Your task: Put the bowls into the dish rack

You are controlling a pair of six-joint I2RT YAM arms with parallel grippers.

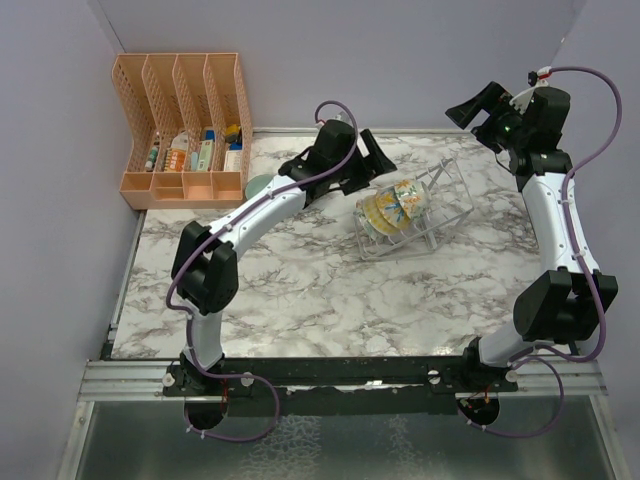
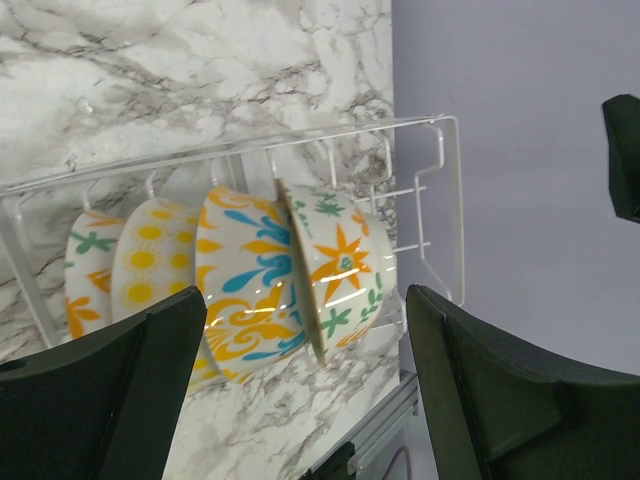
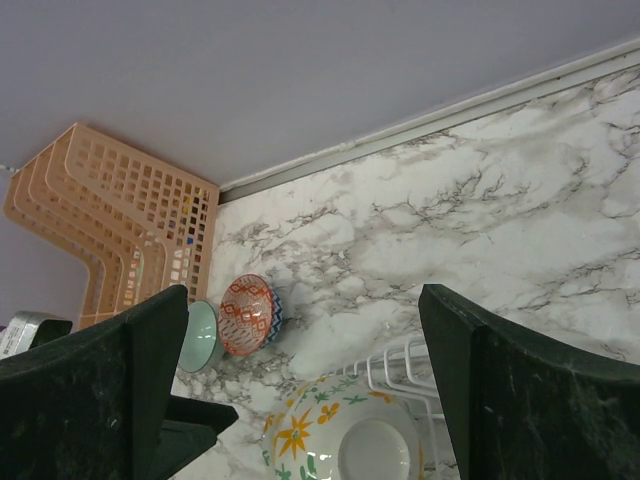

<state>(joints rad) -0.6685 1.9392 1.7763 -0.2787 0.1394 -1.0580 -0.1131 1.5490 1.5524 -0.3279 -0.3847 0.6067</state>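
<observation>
1. The dish rack sits skewed toward the far right of the desk. Four floral bowls stand on edge in its slots, packed together.
2. The pale teal bowl and the red-patterned bowl lie near the far left corner, just beside the orange file organizer.
3. The left fingers are spread apart and empty, facing the racked bowls. The right fingers are likewise apart and empty, raised near the far right corner.
4. The wire rack looks light, so pushing another bowl in could shove or tip it.
5. The loose bowls sit close together, so grabbing one may knock the other.
</observation>
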